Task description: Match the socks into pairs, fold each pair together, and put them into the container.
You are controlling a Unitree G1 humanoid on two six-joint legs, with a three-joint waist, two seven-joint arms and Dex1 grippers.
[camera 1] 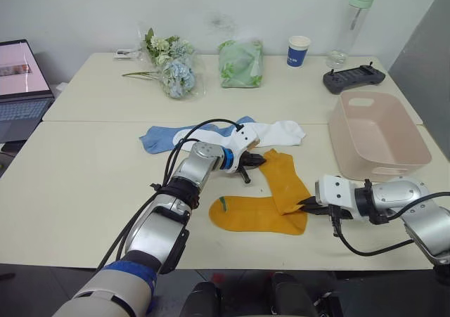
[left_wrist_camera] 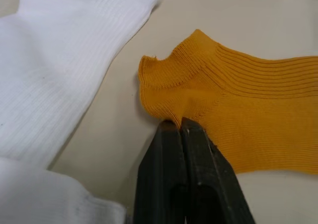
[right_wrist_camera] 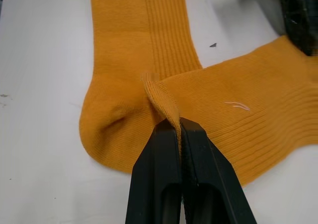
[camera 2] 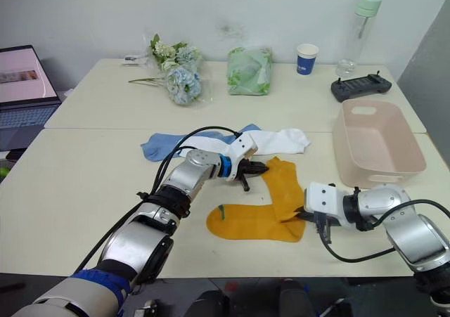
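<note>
Two mustard-yellow socks lie near the table's front. One sock [camera 1: 246,215] lies flat with a green mark. The other [camera 1: 285,180] runs diagonally across its right end. My left gripper [camera 1: 259,160] is shut on the far edge of the diagonal sock [left_wrist_camera: 238,129]. My right gripper [camera 1: 304,205] is shut on a raised fold of mustard sock [right_wrist_camera: 161,97] where the two overlap. White socks [camera 1: 278,132] and a light blue sock [camera 1: 158,138] lie just behind my left gripper. The pale pink container [camera 1: 415,148] stands to the right, apart from both grippers.
Along the back of the table are a flower bunch [camera 1: 172,67], a green bundle in plastic [camera 1: 240,64], a paper cup [camera 1: 298,50], a bottle [camera 1: 355,22] and a black controller [camera 1: 354,78]. A laptop [camera 1: 21,85] sits at far left.
</note>
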